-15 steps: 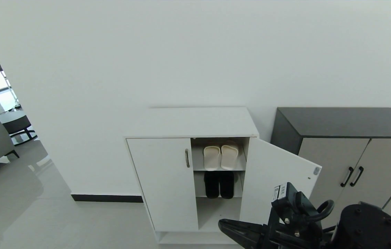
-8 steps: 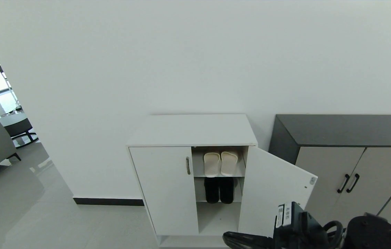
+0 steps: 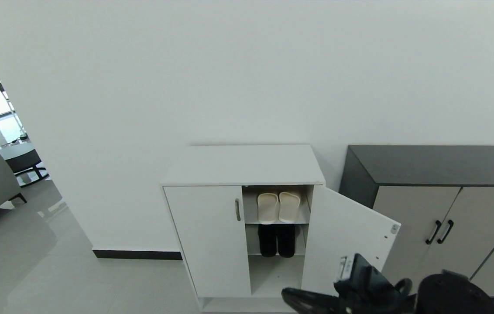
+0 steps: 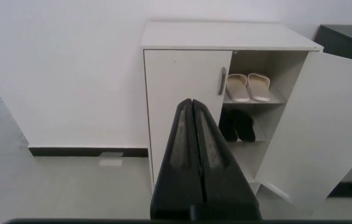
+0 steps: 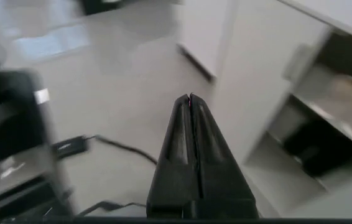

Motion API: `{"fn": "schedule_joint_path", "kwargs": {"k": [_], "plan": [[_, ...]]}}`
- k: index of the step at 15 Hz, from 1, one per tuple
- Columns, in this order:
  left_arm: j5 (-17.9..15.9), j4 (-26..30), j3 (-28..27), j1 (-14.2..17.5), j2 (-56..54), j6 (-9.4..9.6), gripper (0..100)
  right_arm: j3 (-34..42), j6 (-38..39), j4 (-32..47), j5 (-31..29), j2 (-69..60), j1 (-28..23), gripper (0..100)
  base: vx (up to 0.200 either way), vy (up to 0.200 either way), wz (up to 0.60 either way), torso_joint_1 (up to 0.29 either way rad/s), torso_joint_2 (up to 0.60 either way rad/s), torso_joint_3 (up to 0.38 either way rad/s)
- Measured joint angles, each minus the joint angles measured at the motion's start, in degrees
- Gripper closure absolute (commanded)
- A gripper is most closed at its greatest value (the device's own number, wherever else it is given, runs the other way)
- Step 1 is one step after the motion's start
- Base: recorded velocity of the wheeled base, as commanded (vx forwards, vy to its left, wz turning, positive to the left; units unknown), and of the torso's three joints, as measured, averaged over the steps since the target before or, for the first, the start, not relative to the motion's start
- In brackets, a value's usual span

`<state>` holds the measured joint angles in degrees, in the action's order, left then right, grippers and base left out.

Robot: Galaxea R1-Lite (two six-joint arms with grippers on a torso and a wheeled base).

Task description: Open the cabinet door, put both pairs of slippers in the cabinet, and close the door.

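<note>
Closing the door looks to be my last step.
Inside the cabinet the pale slippers sit at 12 o'clock over the black slippers, door open at 3 o'clock; my right hand and left hand are both pinched empty, and the right must push it.

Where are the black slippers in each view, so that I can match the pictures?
Head view: black slippers on the middle shelf of the cabinet, under the white slippers.
Left wrist view: on that shelf, just past the shut left hand's tip.
Right wrist view: a blurred dark shape on that shelf, probably them.
Shared landmark: the closed left door beside them.
</note>
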<state>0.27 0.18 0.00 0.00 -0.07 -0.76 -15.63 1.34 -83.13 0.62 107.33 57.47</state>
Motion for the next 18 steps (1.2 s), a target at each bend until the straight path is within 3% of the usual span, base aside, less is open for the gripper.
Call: {"fn": "schedule_joint_path", "kwargs": {"k": [4, 6, 10, 13, 18], "plan": [[-0.2, 0.0, 0.0, 0.0, 0.0, 0.05, 100, -19.8, 7.6, 41.4, -20.1, -1.2, -0.7, 100, 0.0, 0.0, 0.0, 0.0, 0.0, 0.0], [-0.3, 0.0, 0.0, 0.0, 0.0, 0.1, 100, -27.7, 10.6, 56.3, -27.9, -3.0, -1.5, 100, -0.1, 0.0, 0.0, 0.004, 0.0, -0.001], [-0.3, 0.0, 0.0, 0.0, 0.0, 0.07, 100, -34.1, 12.4, 59.4, -38.3, -3.2, -4.8, 100, -0.2, 0.0, 0.0, 0.007, 0.0, -0.001], [-0.4, 0.0, 0.0, 0.0, 0.0, 0.07, 100, -34.8, 12.3, 59.4, -38.8, -1.4, -7.4, 100, -0.2, 0.0, 0.0, -0.007, 0.0, 0.005], [-0.3, 0.0, 0.0, 0.0, 0.0, 0.07, 100, -34.7, 8.4, 54.3, -38.7, 1.2, -15.0, 100, 0.0, 0.0, 0.0, 0.0, 0.0, 0.0]]}}
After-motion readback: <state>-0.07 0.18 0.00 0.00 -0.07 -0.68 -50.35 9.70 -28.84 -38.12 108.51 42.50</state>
